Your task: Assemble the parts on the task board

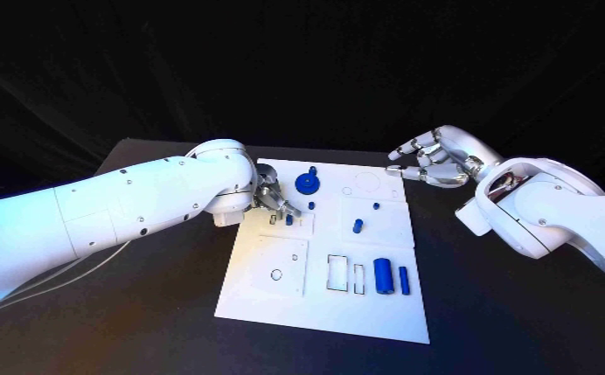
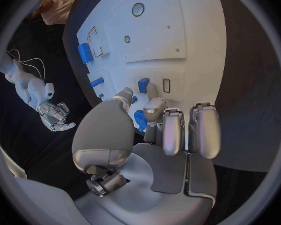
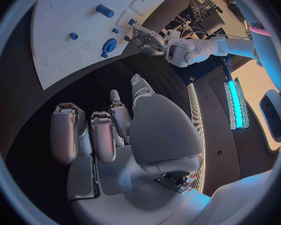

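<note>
1. Board (image 1: 271, 301) lies mid-table (image 1: 151, 340), long side running away from the robot.
2. Left hand (image 1: 271, 203) sits over the board's left edge, toward the far end. A small blue peg (image 1: 290, 218) shows right at its fingertips in the head view.
3. Left wrist view: fingers (image 2: 173, 130) curled down over the board. A blue part (image 2: 140, 120) shows between thumb and nearest finger; it is not pinched, since it rests on the board, clear of the thumb; whether it is touched, cannot tell.
4. Blue block (image 2: 143, 84) stands on the board just beyond those fingertips, apart from them.
5. Blue gear (image 1: 308, 184) lies near the board's far end, just right of the left hand.
6. Small blue part (image 1: 358, 225) sits mid-board. Cylinder (image 1: 383, 274) and a thinner bar (image 1: 405, 280) lie side by side nearer the robot, right of two rectangular slots.
7. Right hand (image 1: 435, 158) hovers off the board's far right corner, fingers curled loosely but apart, holding nothing; the wrist view shows an empty palm (image 3: 109, 135).
</note>
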